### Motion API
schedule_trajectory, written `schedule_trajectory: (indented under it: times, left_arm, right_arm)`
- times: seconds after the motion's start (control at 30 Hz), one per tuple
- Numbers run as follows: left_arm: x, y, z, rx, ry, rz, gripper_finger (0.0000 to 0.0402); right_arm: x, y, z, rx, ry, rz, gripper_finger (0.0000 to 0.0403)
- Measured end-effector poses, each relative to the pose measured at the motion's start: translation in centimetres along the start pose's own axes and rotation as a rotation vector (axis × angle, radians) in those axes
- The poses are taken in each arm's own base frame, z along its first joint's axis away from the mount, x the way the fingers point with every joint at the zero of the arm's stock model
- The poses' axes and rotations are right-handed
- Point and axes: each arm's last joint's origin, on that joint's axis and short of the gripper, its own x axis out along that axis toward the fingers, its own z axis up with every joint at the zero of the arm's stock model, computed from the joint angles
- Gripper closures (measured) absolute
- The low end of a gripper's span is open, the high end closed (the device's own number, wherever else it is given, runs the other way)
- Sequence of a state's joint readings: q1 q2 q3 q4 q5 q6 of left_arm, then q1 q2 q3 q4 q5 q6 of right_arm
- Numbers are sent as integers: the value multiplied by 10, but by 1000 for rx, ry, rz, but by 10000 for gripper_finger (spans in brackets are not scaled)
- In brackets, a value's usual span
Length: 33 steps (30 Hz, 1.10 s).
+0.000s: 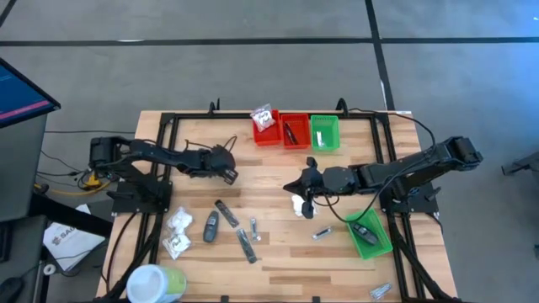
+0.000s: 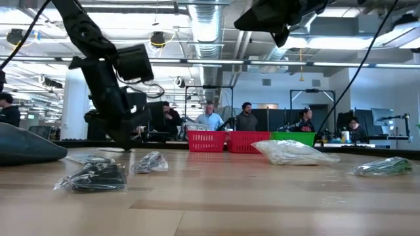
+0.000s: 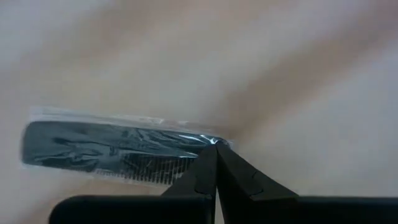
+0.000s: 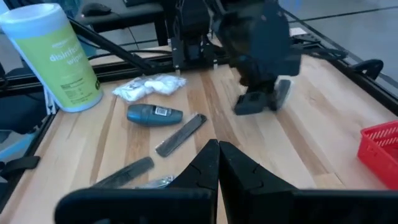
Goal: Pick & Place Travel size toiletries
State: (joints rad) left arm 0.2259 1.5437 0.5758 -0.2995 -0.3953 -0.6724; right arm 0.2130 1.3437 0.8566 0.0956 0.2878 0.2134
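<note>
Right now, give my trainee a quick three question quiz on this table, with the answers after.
1. True or false: both grippers are shut and empty.
2. How many bins stand in the row at the far edge? A) two B) three C) four
3. Fill in: the big tub stands at the table's near ____ corner, on the left arm's side.

Key
1. False. The right gripper is shut with nothing between the fingers; the left holds a wrapped black comb.
2. B. Two red bins and a green bin.
3. Left. The tub is there; a second green bin lies on the right arm's side.
</note>
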Motion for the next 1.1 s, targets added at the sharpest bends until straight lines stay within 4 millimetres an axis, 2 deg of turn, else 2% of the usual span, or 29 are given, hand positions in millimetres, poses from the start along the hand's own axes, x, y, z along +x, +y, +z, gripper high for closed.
schedule_trajectory:
  times: [0.23, 0.37, 0.43, 0.53, 0.67, 0.83, 0.93, 1.1]
  left_arm:
    - [-26, -33, -10, 89, 10, -358, 401]
    - [-50, -54, -12, 199, -128, -545, 401]
    - [-63, -56, -11, 211, -194, -562, 401]
    - [-68, -48, -15, 205, -182, -492, 401]
    - [-61, -36, -19, 153, -118, -357, 401]
    - [-43, -37, -20, 145, -48, -317, 401]
    - [-29, -43, -21, 142, -4, -333, 401]
    - [-20, -69, -15, 172, 2, -471, 401]
  right_arm:
    - [1, -6, -3, -8, 38, -26, 403]
    - [2, -10, -4, 14, 55, -45, 403]
    - [2, -11, -5, 13, 68, -49, 403]
    - [2, -10, -7, 10, 82, -51, 403]
    - [2, -10, -7, 10, 79, -50, 403]
    - [2, -10, -7, 10, 79, -50, 403]
    - [2, -10, -7, 10, 80, -50, 403]
    - [2, -11, -8, 7, 90, -53, 403]
